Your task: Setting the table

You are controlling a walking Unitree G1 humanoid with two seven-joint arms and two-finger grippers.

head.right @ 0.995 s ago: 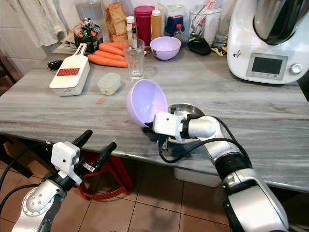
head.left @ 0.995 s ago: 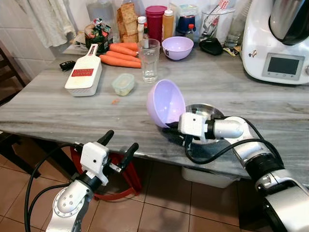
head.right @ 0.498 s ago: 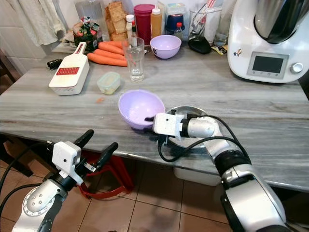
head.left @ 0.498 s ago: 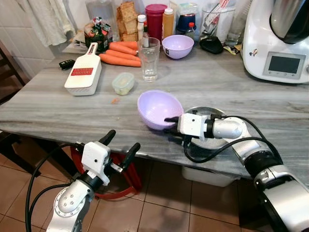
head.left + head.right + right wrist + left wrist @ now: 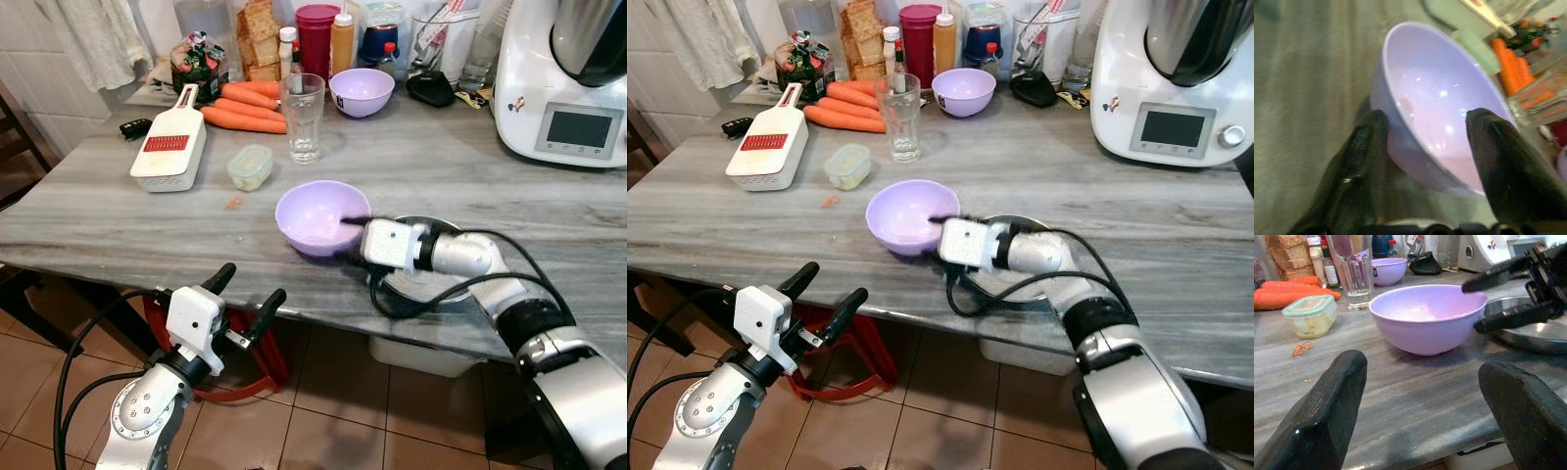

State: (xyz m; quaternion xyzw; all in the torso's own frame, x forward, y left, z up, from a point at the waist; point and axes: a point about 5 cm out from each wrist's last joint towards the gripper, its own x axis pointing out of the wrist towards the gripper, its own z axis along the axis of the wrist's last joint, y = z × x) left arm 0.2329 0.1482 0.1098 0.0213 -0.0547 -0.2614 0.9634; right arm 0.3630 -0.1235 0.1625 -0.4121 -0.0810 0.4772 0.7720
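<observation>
A lilac bowl (image 5: 315,213) stands upright on the grey marble table (image 5: 118,215), near its front edge. My right gripper (image 5: 345,238) straddles the bowl's right rim, open: one finger reaches inside over the rim, the other sits outside the wall, with gaps on both sides in the right wrist view (image 5: 1427,117). A shallow metal dish (image 5: 446,227) lies under my right forearm, just right of the bowl. My left gripper (image 5: 249,284) hangs open just in front of the table's front edge, pointing at the bowl (image 5: 1425,316), with nothing between its fingers.
Behind the bowl stand a glass (image 5: 302,119), a small lidded container (image 5: 250,167), a white grater (image 5: 169,152), carrots (image 5: 245,110) and a second lilac bowl (image 5: 361,91). A white kitchen machine (image 5: 573,88) fills the back right. A red stool (image 5: 265,362) sits under the table.
The bowl went from tipped on edge in my right gripper to resting upright on the table. My right gripper's fingers have parted from its rim. The left arm stays put.
</observation>
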